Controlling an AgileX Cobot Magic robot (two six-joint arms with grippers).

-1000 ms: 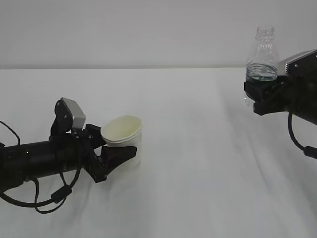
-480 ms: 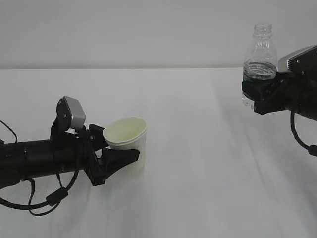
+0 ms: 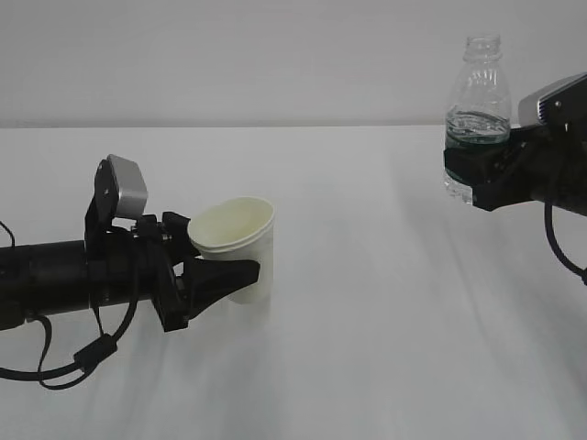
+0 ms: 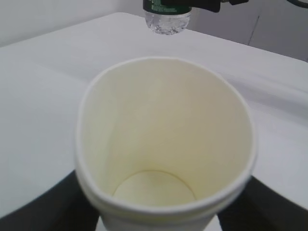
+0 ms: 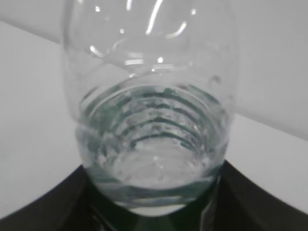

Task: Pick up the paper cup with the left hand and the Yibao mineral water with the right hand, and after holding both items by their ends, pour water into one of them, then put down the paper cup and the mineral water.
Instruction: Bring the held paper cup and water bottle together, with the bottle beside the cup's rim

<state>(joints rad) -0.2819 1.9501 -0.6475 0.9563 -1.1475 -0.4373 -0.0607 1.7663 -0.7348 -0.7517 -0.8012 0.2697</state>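
Observation:
The white paper cup [image 3: 240, 246] [image 4: 163, 144] hangs just above the table at the left, tilted a little, its cream inside empty. My left gripper [image 3: 229, 275] is shut on the cup's lower part, one black finger on each side. High at the right, the Yibao mineral water [image 3: 476, 105] [image 5: 151, 120] stands upright, capless, part full, its green label between the jaws. My right gripper [image 3: 470, 174] is shut on its lower half. The left wrist view catches the bottle's base [image 4: 167, 20] far beyond the cup's rim.
A white table [image 3: 367, 302] runs under both arms, with a pale wall behind it. A wide stretch of bare tabletop separates cup and bottle. Black cables [image 3: 64, 367] trail from the left arm at the lower left.
The left gripper has carried the cup up and slightly right, off the table. The right gripper has raised the bottle a little and shifted it left.

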